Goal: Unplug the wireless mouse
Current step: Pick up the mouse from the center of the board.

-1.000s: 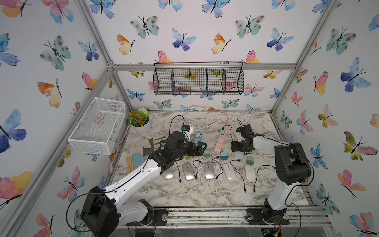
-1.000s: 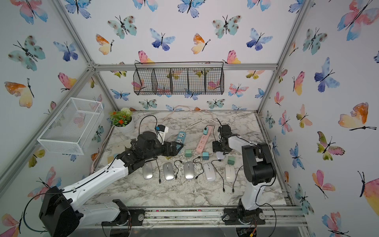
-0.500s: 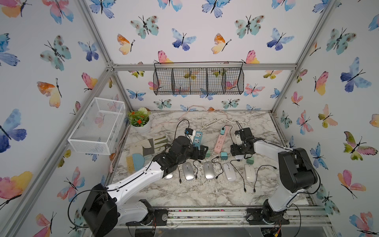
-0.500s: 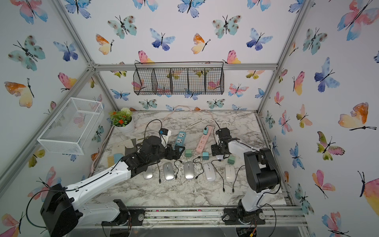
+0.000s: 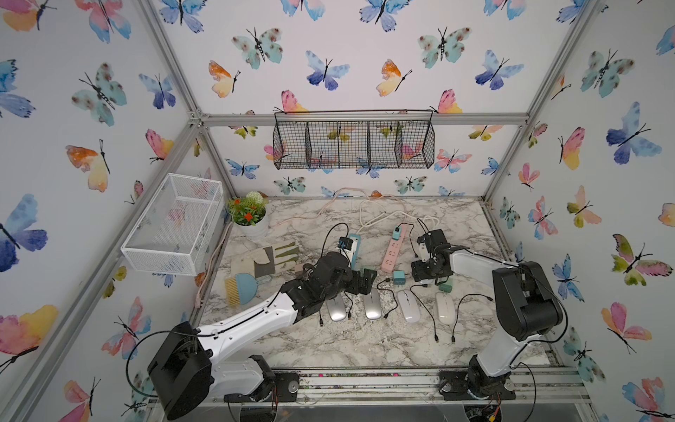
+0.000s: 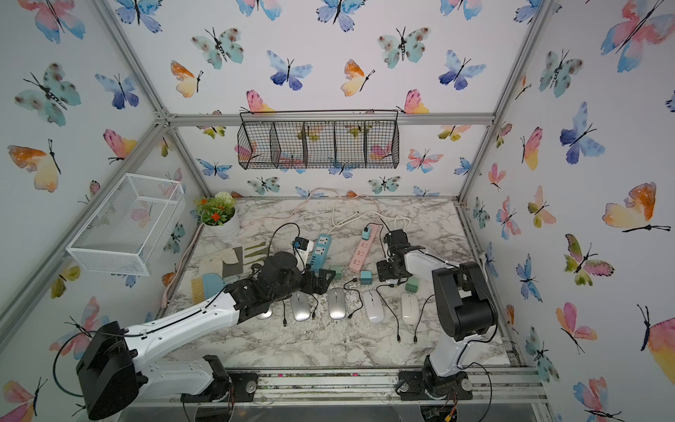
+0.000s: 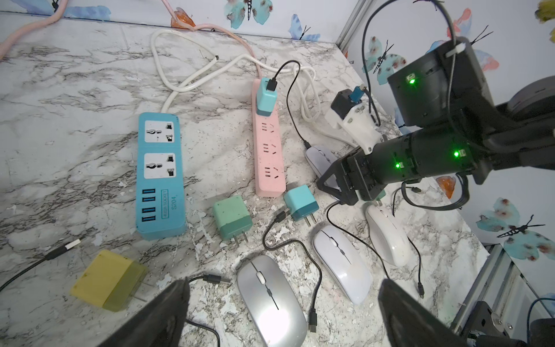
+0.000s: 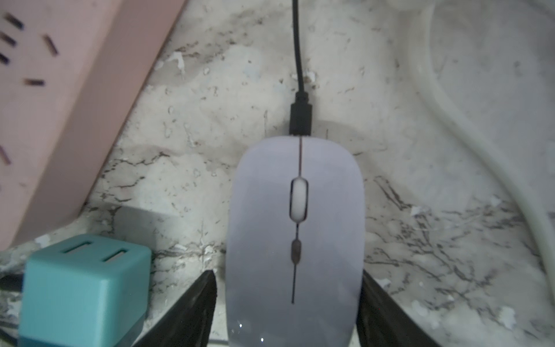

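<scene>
The wireless mouse (image 8: 295, 240), pale lavender, lies on the marble with a black cable plug (image 8: 300, 117) pushed into its front end. My right gripper (image 8: 288, 288) straddles its rear half, open. One fingertip (image 8: 369, 288) touches the mouse's side, and a thin gap shows at the other. In the left wrist view the right gripper (image 7: 333, 186) hides most of the mouse (image 7: 319, 156). The cable runs to a teal charger (image 7: 265, 96) in the pink power strip (image 7: 268, 156). My left gripper (image 7: 283, 282) hangs wide open and empty over a silver mouse (image 7: 270, 297). In both top views the right gripper (image 5: 423, 272) (image 6: 389, 272) hides the wireless mouse.
Three silver mice (image 5: 336, 308) (image 5: 372, 307) and two white mice (image 5: 408, 310) (image 5: 445, 308) lie in a row with loose cables. A blue power strip (image 7: 159, 180), loose green (image 7: 232, 217), teal (image 7: 300, 202) and yellow (image 7: 108, 279) chargers lie nearby. A flower pot (image 5: 252, 219) stands far left.
My right gripper has shifted a little over the wireless mouse and its jaws have stayed part open. My left arm has swung toward the row of mice, still wide open.
</scene>
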### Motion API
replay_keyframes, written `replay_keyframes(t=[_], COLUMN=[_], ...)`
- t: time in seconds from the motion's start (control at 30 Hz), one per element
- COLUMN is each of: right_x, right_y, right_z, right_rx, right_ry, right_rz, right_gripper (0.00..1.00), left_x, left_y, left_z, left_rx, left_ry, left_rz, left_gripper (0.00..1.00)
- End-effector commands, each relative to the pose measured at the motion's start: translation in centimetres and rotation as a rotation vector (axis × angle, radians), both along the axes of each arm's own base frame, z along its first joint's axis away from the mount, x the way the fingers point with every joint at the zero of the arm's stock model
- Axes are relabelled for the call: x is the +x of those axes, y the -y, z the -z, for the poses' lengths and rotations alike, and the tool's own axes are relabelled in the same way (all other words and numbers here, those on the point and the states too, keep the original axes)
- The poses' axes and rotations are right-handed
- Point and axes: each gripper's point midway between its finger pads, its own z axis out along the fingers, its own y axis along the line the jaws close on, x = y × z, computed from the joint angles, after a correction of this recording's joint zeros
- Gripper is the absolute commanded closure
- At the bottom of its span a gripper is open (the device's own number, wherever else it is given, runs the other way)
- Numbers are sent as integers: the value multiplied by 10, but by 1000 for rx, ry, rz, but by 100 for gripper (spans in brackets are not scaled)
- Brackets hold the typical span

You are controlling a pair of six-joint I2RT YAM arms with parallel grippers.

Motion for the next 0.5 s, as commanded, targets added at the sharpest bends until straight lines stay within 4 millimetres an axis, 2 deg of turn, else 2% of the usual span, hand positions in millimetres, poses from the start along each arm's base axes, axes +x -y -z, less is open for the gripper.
replay_keyframes(t=[0.0,0.17,0.47], right_x=[-2,-3,-5], right_y=[2,1,3], right_z=[6,11,12], right_rx=[-36,-41,-44], right_ry=[-23,-41,-42], right_rz=[-14,-17,-1], right_gripper=[27,30,47], left_x=[4,4,3], left_y=[2,0,-4], left_z=[-7,-4,1], left_rx=[-5,-4,-9], left_ry=[22,17,17], left_rz=[-8,-18,-31], left_gripper=[2,2,2])
